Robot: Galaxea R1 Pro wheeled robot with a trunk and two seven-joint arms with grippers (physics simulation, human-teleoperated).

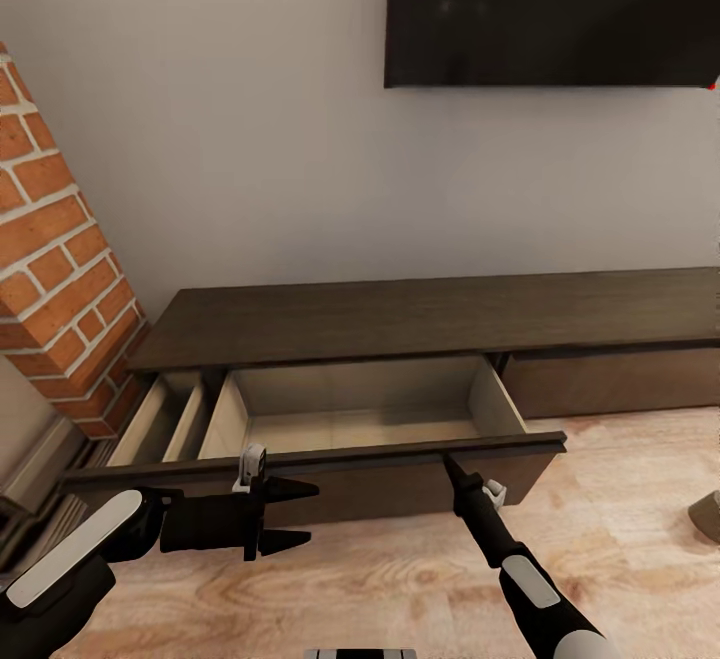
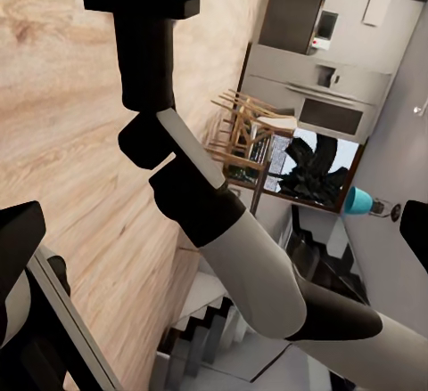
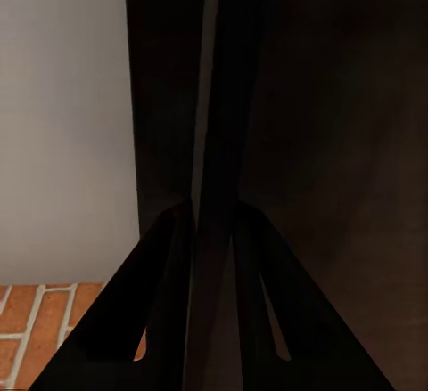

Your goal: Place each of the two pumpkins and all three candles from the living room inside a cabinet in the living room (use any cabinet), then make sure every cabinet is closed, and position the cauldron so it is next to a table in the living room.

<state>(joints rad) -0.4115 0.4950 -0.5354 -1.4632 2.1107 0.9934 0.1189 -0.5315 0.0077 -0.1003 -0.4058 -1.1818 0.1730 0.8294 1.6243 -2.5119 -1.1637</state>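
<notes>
Closest to you, your left gripper [image 1: 290, 516] is just hanging in front of the drawer front with its fingers spread wide and nothing in them, so it's free for whatever comes next. Your right gripper [image 1: 449, 463] is up at the top edge of the drawer front [image 1: 400, 487], and in the right wrist view the two fingers [image 3: 165, 284] sit either side of that thin dark panel edge, so I'd say it's pinched onto the drawer front. The drawer [image 1: 365, 409] of the cabinet [image 1: 430, 314] is pulled well out and its pale inside looks bare, no pumpkins or candles anywhere I can spot, and the narrower compartment [image 1: 160, 419] beside the brick column [image 1: 55, 269] is part of the same drawer. If you're still pulling, keep the motion straight back along the drawer's travel and don't twist the wrist, that edge is thin and looks easy to slip off. It looks open enough already, so I'd let go cleanly upward before moving off. Past the cabinet it's just wall and the TV [image 1: 550, 9]
</notes>
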